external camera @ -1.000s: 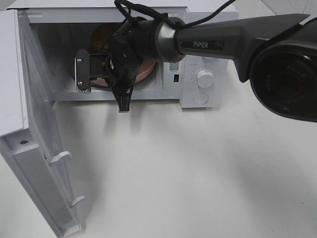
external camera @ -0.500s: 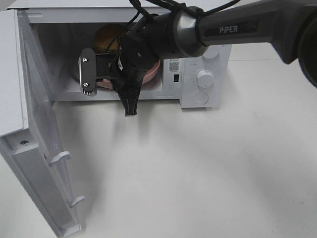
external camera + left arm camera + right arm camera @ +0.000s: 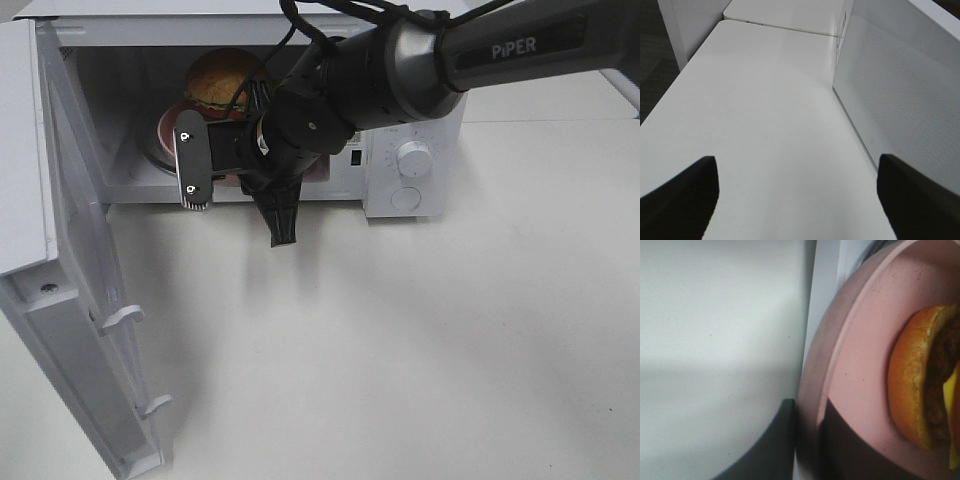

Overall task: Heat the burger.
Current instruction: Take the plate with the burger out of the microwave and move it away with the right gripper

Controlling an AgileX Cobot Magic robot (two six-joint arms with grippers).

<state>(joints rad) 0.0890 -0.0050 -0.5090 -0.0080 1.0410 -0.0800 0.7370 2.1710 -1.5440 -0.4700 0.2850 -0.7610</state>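
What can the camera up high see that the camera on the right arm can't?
Only the high view shows the whole microwave with its open door, the knobs and the right arm reaching in. Only the right wrist view shows the plate's rim close up, with the right gripper closed on the plate's edge. Both show the burger sitting on the pink plate inside the microwave.
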